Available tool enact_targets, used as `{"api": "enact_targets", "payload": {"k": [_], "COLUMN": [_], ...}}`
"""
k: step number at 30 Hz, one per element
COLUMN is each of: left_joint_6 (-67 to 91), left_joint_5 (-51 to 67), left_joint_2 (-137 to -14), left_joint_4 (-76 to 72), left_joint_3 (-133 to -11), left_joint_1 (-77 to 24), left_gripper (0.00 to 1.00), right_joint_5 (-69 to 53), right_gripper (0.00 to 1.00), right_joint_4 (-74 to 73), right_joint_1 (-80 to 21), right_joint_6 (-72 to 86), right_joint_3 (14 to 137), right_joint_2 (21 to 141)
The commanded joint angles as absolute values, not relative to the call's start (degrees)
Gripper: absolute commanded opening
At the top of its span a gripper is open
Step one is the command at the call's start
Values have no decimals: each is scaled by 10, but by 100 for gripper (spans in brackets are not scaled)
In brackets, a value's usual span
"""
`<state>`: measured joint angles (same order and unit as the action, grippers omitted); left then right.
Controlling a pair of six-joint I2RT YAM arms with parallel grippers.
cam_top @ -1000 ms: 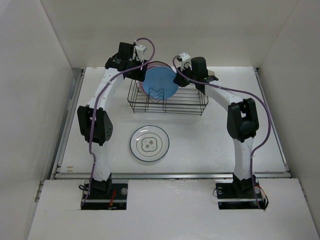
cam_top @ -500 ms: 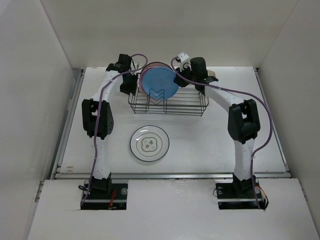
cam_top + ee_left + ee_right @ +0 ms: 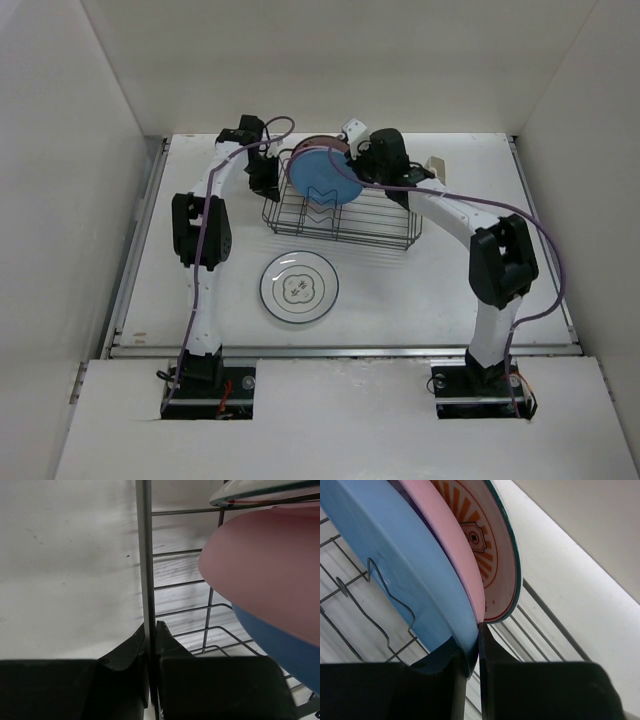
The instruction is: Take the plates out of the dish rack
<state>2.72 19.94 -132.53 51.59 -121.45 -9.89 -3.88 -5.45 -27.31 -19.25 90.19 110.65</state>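
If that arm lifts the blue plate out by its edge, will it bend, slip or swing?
Probably stiff: the blue plate shows a clean curved rim in the pinch of the right gripper. It looks smooth and is held only at the edge, so it may pivot or slip. The pink plate leans on it and might shift.

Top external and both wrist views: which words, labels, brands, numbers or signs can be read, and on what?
None legible.
White plate: dark centre mark and rim band, too small to read.
Orange-patterned plate: square emblem at centre, no readable letters.
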Motion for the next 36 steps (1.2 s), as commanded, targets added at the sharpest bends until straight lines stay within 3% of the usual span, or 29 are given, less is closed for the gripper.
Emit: {"api": "enact_targets", "payload": {"k": [1,7,20,31,36], "left_joint_6": [40,69,63,63,69], "left_joint_5": [223,245,251,240,240], "left_joint_2": [-1310,-1304,-1304,-1304,-1299], "left_joint_4": [531,514,509,498,490], "left_joint_3": [-1206,-1194,-1188,-1199,-1199], "left_joint_1": [-95,-84,-79,-79,-79], "left_gripper": [0,0,0,0,0], "right_joint_5": [-3,40,30,-274,-331], "right_gripper": [0,0,0,0,0], "right_joint_4": [55,102,38,-262,-341], "right_joint_1": [-286,-293,-298,-287,-272], "right_joint_6": [-198,-218,-185,-142,-94], "right_joint_3": [897,855,855,917,852], "right_joint_2": [1007,976,940,894,875]}}
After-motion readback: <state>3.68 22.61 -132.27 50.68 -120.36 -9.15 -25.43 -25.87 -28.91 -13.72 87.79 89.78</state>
